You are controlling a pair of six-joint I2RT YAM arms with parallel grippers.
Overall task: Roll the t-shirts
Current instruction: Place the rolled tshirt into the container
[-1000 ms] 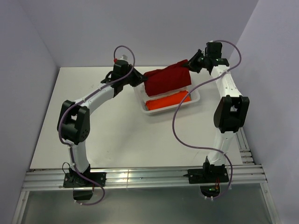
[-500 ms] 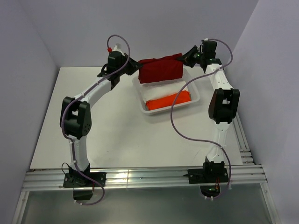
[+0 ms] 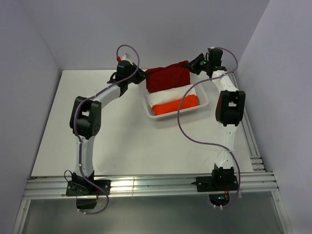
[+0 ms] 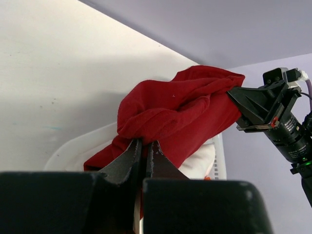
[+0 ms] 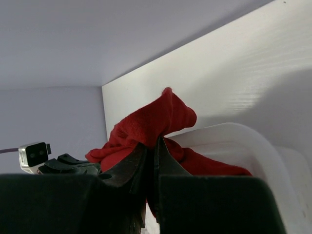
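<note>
I hold the crimson t-shirt (image 3: 168,78) bunched in the air over the white tray's (image 3: 205,103) far side, left gripper (image 4: 145,145) and right gripper (image 5: 155,142) each pinching an edge, so I judge it already rolled or folded up: it wants lowering into the tray now.

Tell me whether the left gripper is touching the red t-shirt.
Touching: in the left wrist view the left gripper is pinched shut on the red t-shirt.
</note>
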